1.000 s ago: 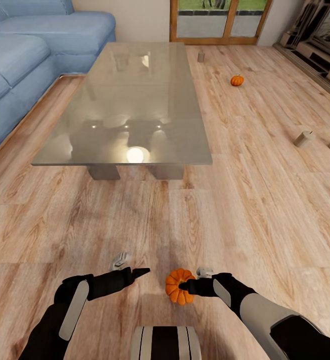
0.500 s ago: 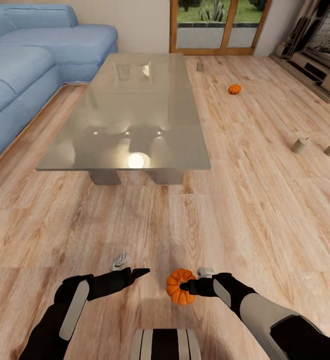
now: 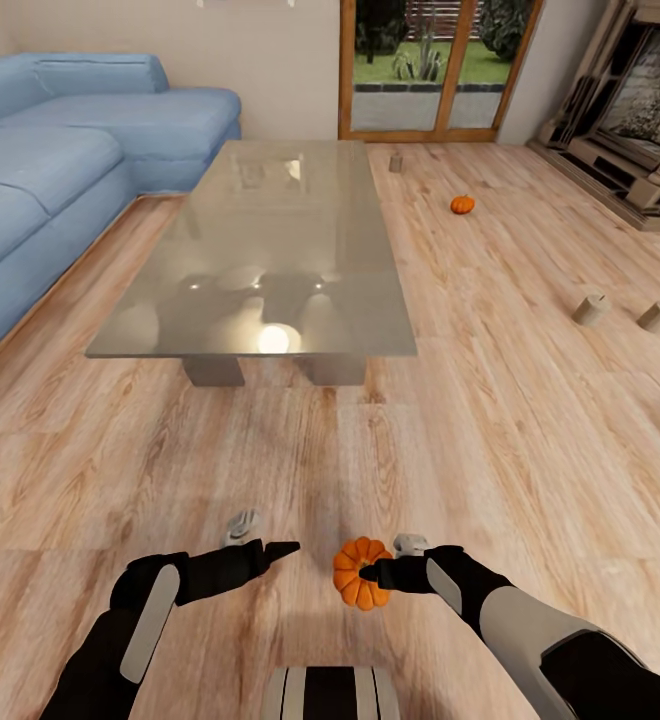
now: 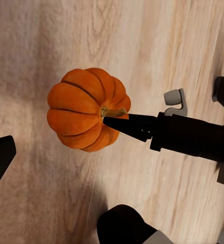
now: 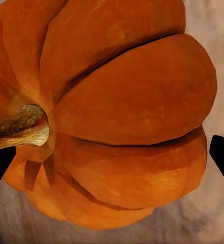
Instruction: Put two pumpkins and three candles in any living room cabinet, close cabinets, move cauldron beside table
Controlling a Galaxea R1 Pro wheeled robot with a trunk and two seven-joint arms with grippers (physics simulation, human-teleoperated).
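My right claw [image 3: 370, 573] is gripping the pumpkin [image 3: 356, 572] at its stem for carrying to the cabinet; my left claw [image 3: 282, 548], beside, is hanging empty and wide open.

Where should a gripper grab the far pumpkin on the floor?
Far pumpkin sits upright on open floor, stem up, nothing beside it. Probably best from above, fingers closing across the ribbed widest part; the stem looks too small to hold.
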